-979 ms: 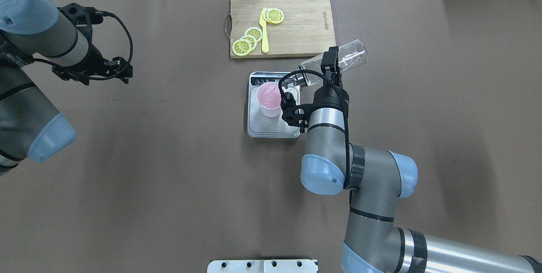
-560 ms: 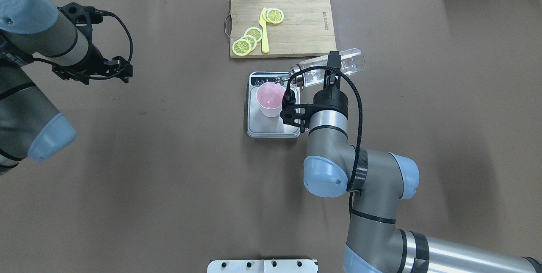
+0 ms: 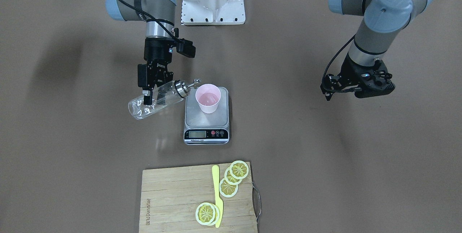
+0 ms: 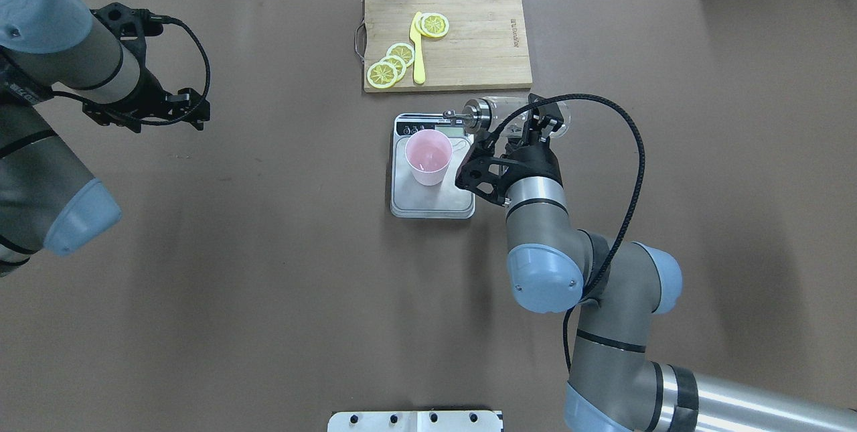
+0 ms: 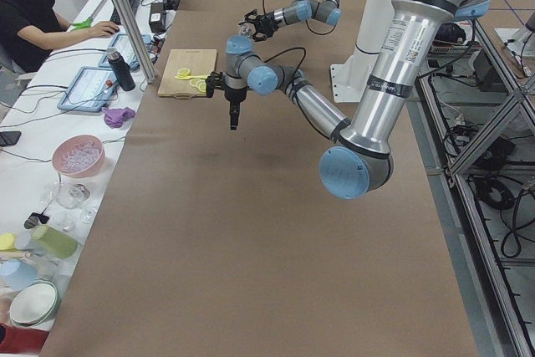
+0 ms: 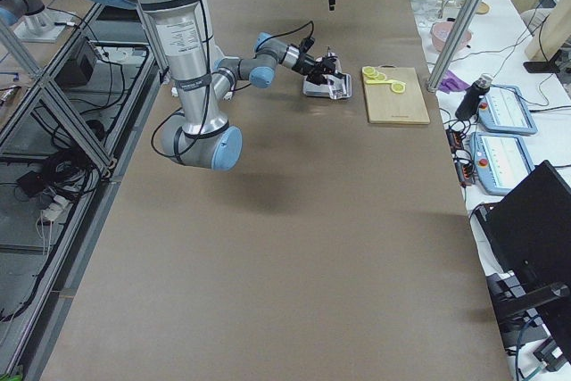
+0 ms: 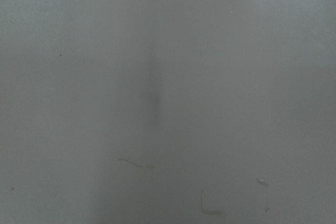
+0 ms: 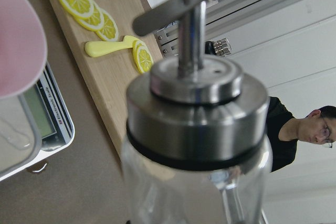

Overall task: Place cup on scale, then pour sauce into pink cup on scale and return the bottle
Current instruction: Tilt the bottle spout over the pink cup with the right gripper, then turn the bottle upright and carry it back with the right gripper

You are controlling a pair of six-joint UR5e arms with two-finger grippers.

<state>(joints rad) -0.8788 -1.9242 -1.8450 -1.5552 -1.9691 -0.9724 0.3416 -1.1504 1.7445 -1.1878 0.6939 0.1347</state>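
Note:
The pink cup point(image 4: 428, 154) stands upright on the silver scale point(image 4: 428, 204), near its middle; it also shows in the front-facing view point(image 3: 208, 98). My right gripper point(image 4: 532, 122) is shut on the clear glass bottle point(image 4: 499, 110). It holds the bottle nearly level, just right of the scale. The silver pourer cap point(image 4: 477, 114) points at the cup, and the spout is beside the rim, not over it. The right wrist view shows the cap point(image 8: 194, 114) close up. My left gripper point(image 4: 144, 110) hovers far left over bare table, fingers hidden.
A wooden cutting board point(image 4: 469, 37) with lemon slices point(image 4: 392, 63) and a yellow knife point(image 4: 418, 50) lies just beyond the scale. The robot's base plate point(image 4: 415, 420) is at the near table edge. A person sits past the table's far side.
My right wrist has rotated and swung the bottle back from its steep pouring tilt to nearly level. The spout has drawn away from over the cup. The left arm has not moved.

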